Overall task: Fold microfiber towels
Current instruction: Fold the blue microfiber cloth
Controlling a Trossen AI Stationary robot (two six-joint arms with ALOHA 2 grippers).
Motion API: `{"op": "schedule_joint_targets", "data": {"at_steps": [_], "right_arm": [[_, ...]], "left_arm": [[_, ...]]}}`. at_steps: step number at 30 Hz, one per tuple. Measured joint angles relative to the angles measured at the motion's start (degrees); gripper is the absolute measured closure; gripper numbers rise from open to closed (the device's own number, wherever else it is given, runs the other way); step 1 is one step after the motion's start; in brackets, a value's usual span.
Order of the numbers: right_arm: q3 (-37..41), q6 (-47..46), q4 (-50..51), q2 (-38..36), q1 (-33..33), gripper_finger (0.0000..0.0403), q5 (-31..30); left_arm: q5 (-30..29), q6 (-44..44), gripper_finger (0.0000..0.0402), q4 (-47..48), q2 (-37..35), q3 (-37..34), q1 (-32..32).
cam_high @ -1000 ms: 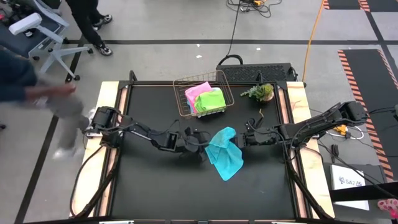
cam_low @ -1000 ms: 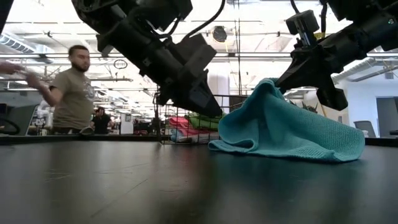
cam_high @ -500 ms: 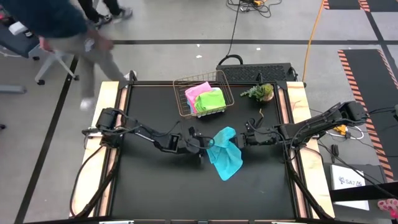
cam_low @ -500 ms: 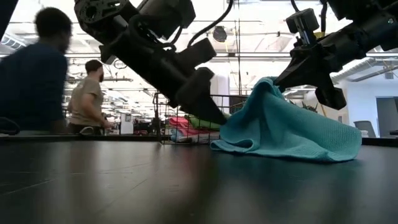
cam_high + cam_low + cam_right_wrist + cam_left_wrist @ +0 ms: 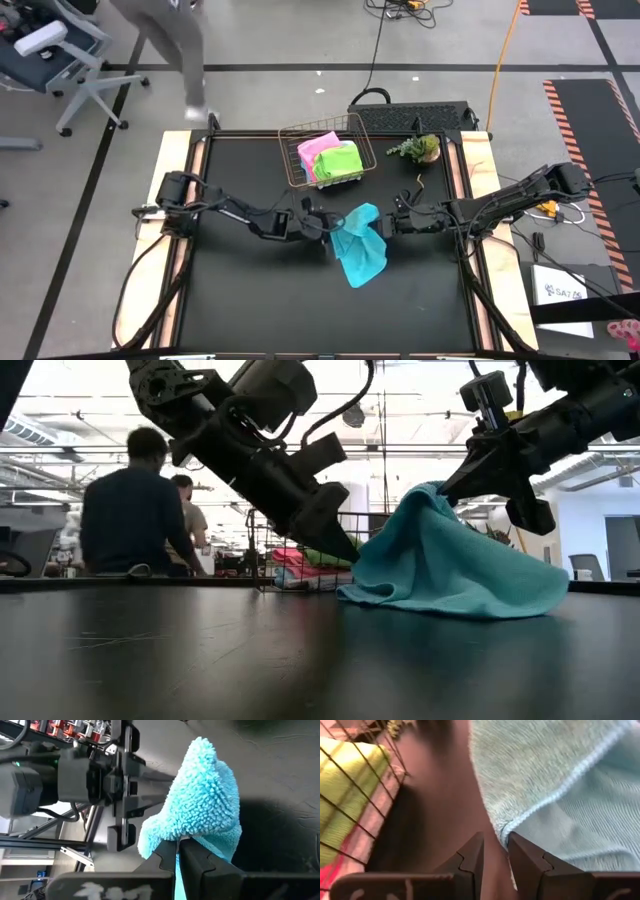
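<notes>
Our right gripper point(image 5: 447, 490) pinches the cyan towel point(image 5: 358, 248) at its three o'clock corner, table centre; our left gripper point(image 5: 494, 851) (fingers apart, holding nothing) should seize the near hem squarely.

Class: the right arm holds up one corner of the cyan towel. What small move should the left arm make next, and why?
Probably ease the left gripper forward onto the cyan towel's near edge and close: its jaws stand open at that edge, while the right gripper pinches a raised corner.
</notes>
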State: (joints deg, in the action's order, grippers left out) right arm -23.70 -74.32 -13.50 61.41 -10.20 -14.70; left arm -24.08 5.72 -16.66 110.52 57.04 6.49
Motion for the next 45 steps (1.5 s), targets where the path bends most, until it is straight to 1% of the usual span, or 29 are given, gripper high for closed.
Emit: {"op": "schedule_joint_targets", "data": {"at_steps": [3,6,8,10,12,13,17,19,22,25,28,32,36,39,42,45], "right_arm": [[0.0,-0.1,0.0,0.0,0.0,0.0403,0.0],[0.0,-0.2,0.0,0.0,0.0,0.0403,0.0],[0.0,-0.2,0.0,0.0,0.0,0.0403,0.0],[0.0,-0.2,0.0,0.0,0.0,0.0403,0.0],[0.0,-0.2,0.0,0.0,0.0,0.0403,0.0],[0.0,-0.2,0.0,0.0,0.0,0.0403,-0.1],[0.0,-0.2,0.0,0.0,0.0,0.0403,-0.1],[0.0,-0.2,0.0,0.0,0.0,0.0403,-0.1],[0.0,0.0,-2.1,0.0,0.0,0.0403,-0.1],[0.0,1.7,-6.5,0.0,0.0,0.0403,0.0],[0.0,3.5,-8.6,0.0,0.0,0.0403,1.4],[0.0,3.5,-6.9,0.0,0.0,0.0403,2.3],[-0.2,3.7,-6.7,-0.2,0.0,0.0403,2.8],[0.2,4.6,-6.0,0.2,0.0,0.0403,3.0],[-0.1,4.7,-7.8,-0.1,0.0,0.0403,2.9],[0.1,4.8,-7.5,0.1,0.0,0.0403,2.9]], "left_arm": [[0.9,0.8,0.0311,-0.6,0.0,0.0,-1.3],[3.7,2.4,0.0312,-0.8,0.0,0.0,-2.4],[5.5,4.0,0.0319,-1.8,0.0,0.0,-2.8],[7.5,5.2,0.0345,-3.5,0.0,0.0,-2.9],[9.5,6.3,0.0383,-5.4,0.0,0.0,-2.7],[10.3,7.3,0.0391,-6.3,0.0,0.0,-2.6],[11.6,9.7,0.0398,-7.5,0.0,0.0,-2.1],[11.7,11.0,0.0399,-6.7,-0.2,0.0,-1.8],[11.1,13.4,0.04,-4.1,-2.5,0.3,-1.4],[9.0,13.9,0.04,1.1,-7.6,0.4,-0.9],[7.0,12.5,0.04,7.9,-15.7,0.3,-0.5],[3.7,10.2,0.0401,16.4,-28.6,0.4,0.1],[1.0,9.4,0.0401,22.1,-38.9,0.3,0.0],[-0.6,9.1,0.0401,23.0,-43.9,0.6,0.0],[-1.1,8.2,0.0401,24.2,-45.3,0.4,0.0],[-1.1,7.9,0.0401,24.5,-45.7,0.4,0.0]]}}
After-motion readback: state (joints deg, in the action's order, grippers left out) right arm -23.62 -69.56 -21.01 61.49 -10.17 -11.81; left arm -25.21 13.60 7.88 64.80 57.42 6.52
